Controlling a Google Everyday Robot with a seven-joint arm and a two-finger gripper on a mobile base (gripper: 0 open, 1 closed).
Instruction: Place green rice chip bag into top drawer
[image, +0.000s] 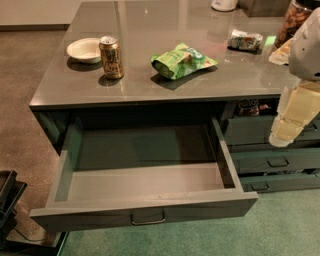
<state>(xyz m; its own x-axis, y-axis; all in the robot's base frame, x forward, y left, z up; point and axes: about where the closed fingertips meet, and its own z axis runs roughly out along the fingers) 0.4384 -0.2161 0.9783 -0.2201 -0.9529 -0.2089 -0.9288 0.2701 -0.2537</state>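
At the right edge of the frame we see the gripper (291, 119), pale and blocky, hanging in front of the small drawers (272, 161). We cannot tell if it is open or closed. Up and to its left, well apart, the green rice chip bag (182, 60) lies on the shiny grey counter (150, 22). It looks crinkly and puffy. Lower down, the top drawer (62, 172) is pulled out, a wide flat box with smooth walls and a small metal handle (148, 219). A round gold can (111, 57) and a white bowl (84, 49) sit at the upper left.

Counter (150, 25): bowl (84, 49), can (111, 57), green bag (182, 60), packet (245, 40)
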